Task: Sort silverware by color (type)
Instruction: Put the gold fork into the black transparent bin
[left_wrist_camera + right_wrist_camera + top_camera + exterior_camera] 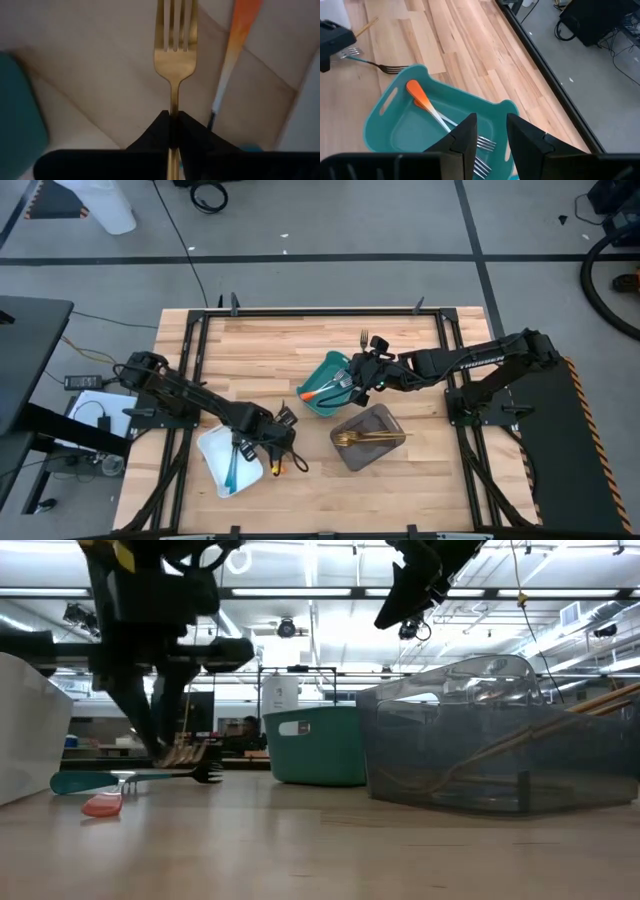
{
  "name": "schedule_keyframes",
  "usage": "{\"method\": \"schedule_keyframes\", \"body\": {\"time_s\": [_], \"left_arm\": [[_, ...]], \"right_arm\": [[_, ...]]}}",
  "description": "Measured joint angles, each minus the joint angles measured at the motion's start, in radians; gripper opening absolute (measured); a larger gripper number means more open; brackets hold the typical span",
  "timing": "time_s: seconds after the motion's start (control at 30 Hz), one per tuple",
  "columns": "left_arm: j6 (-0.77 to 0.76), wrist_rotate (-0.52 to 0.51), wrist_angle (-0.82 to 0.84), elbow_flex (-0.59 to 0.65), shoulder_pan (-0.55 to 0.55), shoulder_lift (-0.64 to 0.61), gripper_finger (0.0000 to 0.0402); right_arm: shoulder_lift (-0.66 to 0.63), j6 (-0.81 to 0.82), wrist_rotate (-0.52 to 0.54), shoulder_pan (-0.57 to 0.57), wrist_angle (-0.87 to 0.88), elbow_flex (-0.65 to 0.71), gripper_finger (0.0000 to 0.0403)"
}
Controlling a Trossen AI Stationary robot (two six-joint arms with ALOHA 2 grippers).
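high view: left gripper [277, 442] by white tray [215, 455], right gripper [362, 375] over teal tray [330, 370]; gold pieces in grey tray [385, 420].
low view: teal fork [130, 778] flat on table, hard to pinch.
left wrist view: jaws clamped on gold fork [173, 55] neck; thin, stiff, slick; handle hidden.
right wrist view: jaws apart, empty, above orange fork [427, 106].

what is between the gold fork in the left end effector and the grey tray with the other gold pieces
Nothing visible blocks it. The left end effector grips the gold fork beside the white tray. Only bare table lies between it and the grey tray; the teal tray sits off that line.
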State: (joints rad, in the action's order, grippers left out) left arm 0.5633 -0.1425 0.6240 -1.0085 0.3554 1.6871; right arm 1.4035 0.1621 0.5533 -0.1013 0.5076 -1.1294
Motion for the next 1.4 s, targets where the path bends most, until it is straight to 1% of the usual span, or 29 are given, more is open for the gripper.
{"method": "schedule_keyframes", "body": {"time_s": [0.13, 0.23, 0.3, 0.37, 0.53, 0.6, 0.67, 0.73, 0.8, 0.87, 0.97, 1.07, 1.13, 1.2, 1.23, 1.3, 1.37, 1.4], "left_arm": [[-0.007, -0.009, 0.008, -0.019, 0.002, -0.002, 0.0031], [-0.007, -0.045, 0.014, -0.03, 0.007, -0.002, 0.0029], [-0.009, -0.111, 0.013, -0.041, 0.01, -0.002, 0.0028], [-0.011, -0.198, 0.01, -0.045, 0.02, -0.007, 0.0028], [-0.077, -0.398, -0.016, -0.04, 0.029, -0.034, 0.0028], [-0.101, -0.442, -0.071, -0.031, 0.031, -0.059, 0.0028], [-0.112, -0.458, -0.128, -0.001, 0.03, -0.107, 0.0028], [-0.1, -0.458, -0.247, 0.036, 0.031, -0.159, 0.0028], [-0.063, -0.459, -0.371, 0.085, 0.031, -0.225, 0.0027], [-0.019, -0.45, -0.529, 0.128, 0.031, -0.279, 0.0027], [0.033, -0.417, -0.749, 0.184, 0.018, -0.348, 0.0027], [0.064, -0.358, -0.954, 0.219, 0.001, -0.385, 0.0027], [0.078, -0.295, -1.091, 0.23, -0.011, -0.388, 0.0027], [0.089, -0.229, -1.186, 0.233, -0.02, -0.386, 0.0027], [0.094, -0.191, -1.223, 0.233, -0.027, -0.385, 0.0027], [0.098, -0.121, -1.283, 0.232, -0.045, -0.373, 0.0027], [0.097, -0.076, -1.309, 0.235, -0.061, -0.367, 0.0027], [0.096, -0.052, -1.335, 0.232, -0.068, -0.361, 0.0027]], "right_arm": [[0.0, 0.0, -0.001, 0.0, 0.0, 0.0, 0.0116], [0.0, 0.002, -0.006, 0.0, 0.001, 0.0, 0.0116], [0.0, 0.002, -0.009, 0.0, 0.001, 0.0, 0.0116], [0.0, -0.001, -0.021, 0.0, 0.001, 0.0, 0.0116], [0.0, -0.005, -0.025, -0.008, 0.001, 0.0, 0.0116], [0.0, -0.001, -0.025, -0.023, 0.001, 0.0, 0.0116], [0.0, -0.001, -0.025, -0.045, -0.003, 0.0, 0.0116], [0.0, -0.006, -0.013, -0.069, -0.011, 0.0, 0.0116], [0.0, -0.026, 0.021, -0.094, -0.03, 0.0, 0.0116], [0.0, -0.049, 0.054, -0.119, -0.055, 0.0, 0.0116], [0.0, -0.105, 0.064, -0.157, -0.154, 0.0, 0.0116], [0.003, -0.177, 0.049, -0.195, -0.289, 0.0, 0.0116], [0.007, -0.235, 0.049, -0.221, -0.37, 0.0, 0.0116], [0.021, -0.293, 0.05, -0.242, -0.454, -0.003, 0.0117], [0.025, -0.319, 0.055, -0.254, -0.468, 0.0, 0.0117], [0.051, -0.37, 0.063, -0.266, -0.547, -0.004, 0.0117], [0.072, -0.419, 0.09, -0.281, -0.567, 0.001, 0.0117], [0.086, -0.44, 0.103, -0.283, -0.609, -0.001, 0.0117]]}}
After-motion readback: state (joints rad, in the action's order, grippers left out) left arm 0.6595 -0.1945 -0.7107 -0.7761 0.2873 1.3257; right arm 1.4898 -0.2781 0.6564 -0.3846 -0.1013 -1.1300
